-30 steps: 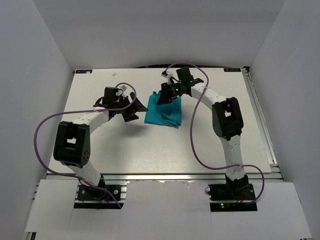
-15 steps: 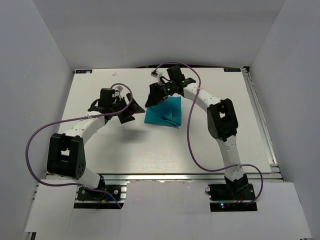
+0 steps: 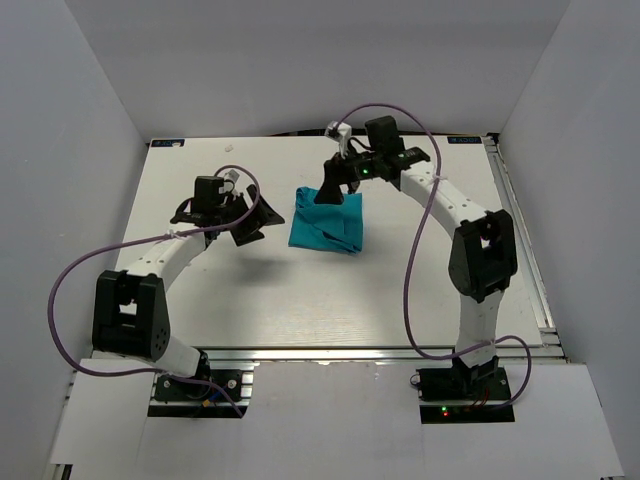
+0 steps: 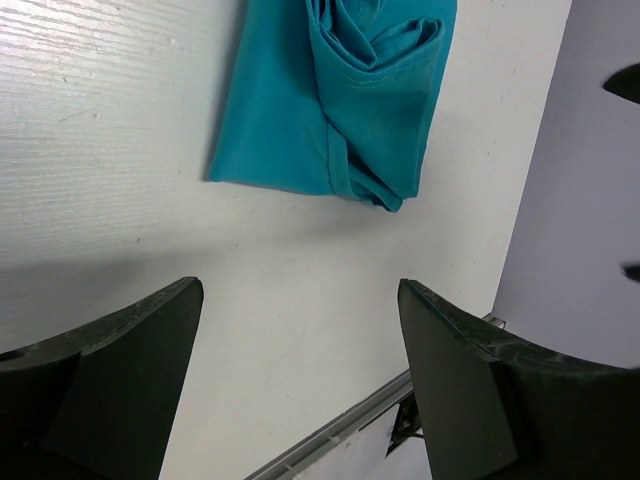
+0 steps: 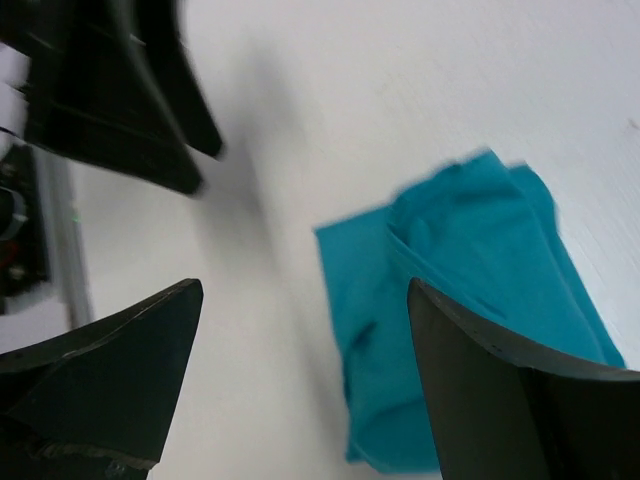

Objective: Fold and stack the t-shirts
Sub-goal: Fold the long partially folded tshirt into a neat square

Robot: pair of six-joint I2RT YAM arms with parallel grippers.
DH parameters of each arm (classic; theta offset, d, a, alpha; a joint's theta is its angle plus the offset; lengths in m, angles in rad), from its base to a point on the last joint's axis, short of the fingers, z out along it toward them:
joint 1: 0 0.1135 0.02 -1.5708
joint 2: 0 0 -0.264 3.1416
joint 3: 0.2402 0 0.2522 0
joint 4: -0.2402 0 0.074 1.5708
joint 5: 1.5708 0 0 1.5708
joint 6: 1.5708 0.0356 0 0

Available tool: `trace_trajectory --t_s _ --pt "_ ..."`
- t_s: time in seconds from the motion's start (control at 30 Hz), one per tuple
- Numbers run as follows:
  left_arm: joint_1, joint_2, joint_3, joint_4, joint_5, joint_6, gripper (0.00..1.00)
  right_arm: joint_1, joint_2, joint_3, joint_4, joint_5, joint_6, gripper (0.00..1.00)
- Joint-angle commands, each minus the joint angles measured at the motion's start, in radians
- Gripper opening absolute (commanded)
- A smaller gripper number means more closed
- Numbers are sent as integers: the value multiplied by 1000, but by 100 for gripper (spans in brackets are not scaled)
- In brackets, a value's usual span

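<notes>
We find the t-shirt [image 3: 326,224] lying folded near the middle of the surface [image 3: 300,300]. One side lies flat; the other is bunched in loose rolls. The left gripper [image 4: 298,288] hangs just beside it, toward the left edge, jaws apart and empty. The right gripper [image 5: 305,290] hovers over its far edge, jaws likewise apart, holding nothing. In our judgement the bunched side needs re-laying: take only the top layer, and pin the flat side so the packet does not slide.

t-shirt [image 4: 285,110] cut off at left wrist view's top, right wrist view blurred
</notes>
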Motion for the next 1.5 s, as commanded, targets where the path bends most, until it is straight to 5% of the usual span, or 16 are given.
trace_trajectory --t_s 0.0,0.23,0.7,1.07,1.47 --pt "11 -67 7 -4 -2 17 90 -40 11 -83 -80 112 -185 89" --pt "19 -80 -16 -4 1 14 90 -46 69 -102 -64 186 -216 73" --pt "20 -77 -10 -4 1 5 90 -47 158 -74 -25 249 -176 70" --pt "19 -68 -4 -6 1 8 90 -37 126 -116 13 148 -161 28" --pt "19 -70 2 -4 -5 9 90 64 22 -209 41 86 -213 25"
